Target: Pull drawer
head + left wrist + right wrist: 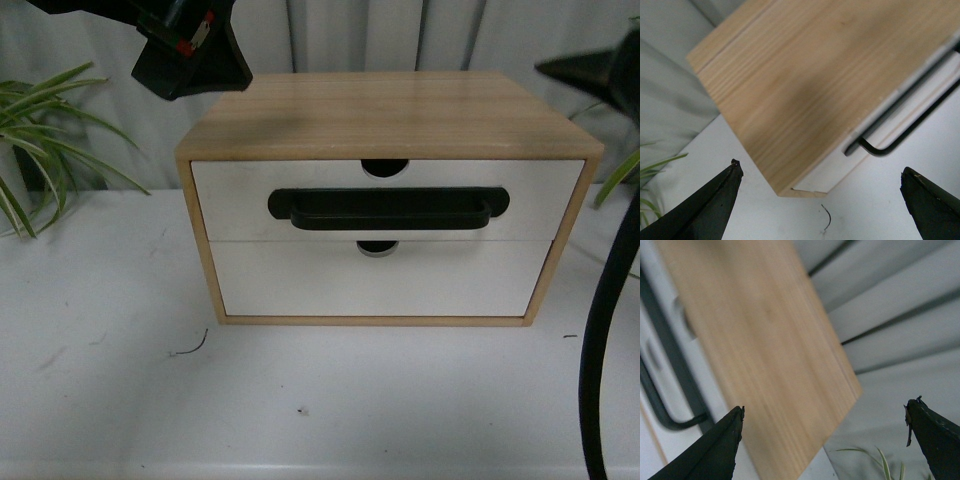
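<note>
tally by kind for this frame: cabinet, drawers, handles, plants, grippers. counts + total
Cabinet: 1
Drawers: 2, top drawer, bottom drawer
Handle: 1, on the top drawer
Plants: 2, left plant, right plant
Grippers: 2, left gripper, right gripper, both open
Total: 8

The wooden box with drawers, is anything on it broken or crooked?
Nothing looks broken. The drawer and the lower drawer sit straight in the wooden cabinet. The only stray thing is a thin dark curly strand on the white table near the cabinet's front left corner.
</note>
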Robot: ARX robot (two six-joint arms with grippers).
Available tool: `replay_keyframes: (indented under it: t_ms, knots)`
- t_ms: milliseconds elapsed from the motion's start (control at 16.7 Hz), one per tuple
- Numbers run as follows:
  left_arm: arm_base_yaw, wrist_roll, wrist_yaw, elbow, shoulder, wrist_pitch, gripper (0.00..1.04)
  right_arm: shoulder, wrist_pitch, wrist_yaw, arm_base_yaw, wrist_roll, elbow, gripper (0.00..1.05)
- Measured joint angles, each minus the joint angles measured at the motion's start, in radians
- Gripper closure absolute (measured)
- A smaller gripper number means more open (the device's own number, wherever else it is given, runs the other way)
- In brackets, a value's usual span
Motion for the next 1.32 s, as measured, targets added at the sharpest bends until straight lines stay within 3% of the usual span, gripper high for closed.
replay_keyframes:
  t_ms: [180, 419, 839, 1318]
  knots:
    - [-0.069, 0.162, 0.018, 0.055, 0.055, -0.155, 0.07, 0.035, -0.158, -0.029, -0.001, -0.401, 0.008, 0.06]
    - [-0.138, 0.227, 0.039, 0.089, 0.121, -0.189, 0.07, 0.037, -0.306, -0.048, 0.019, -0.623, 0.027, 0.06]
    - [-0.221, 0.225, 0.096, 0.04, 0.177, -0.139, 0.07, 0.077, -0.381, -0.014, 0.048, -0.657, -0.002, 0.06]
    - [-0.243, 0.211, 0.102, 0.026, 0.253, -0.084, 0.07, 0.187, -0.347, 0.021, 0.05, -0.661, 0.034, 0.06]
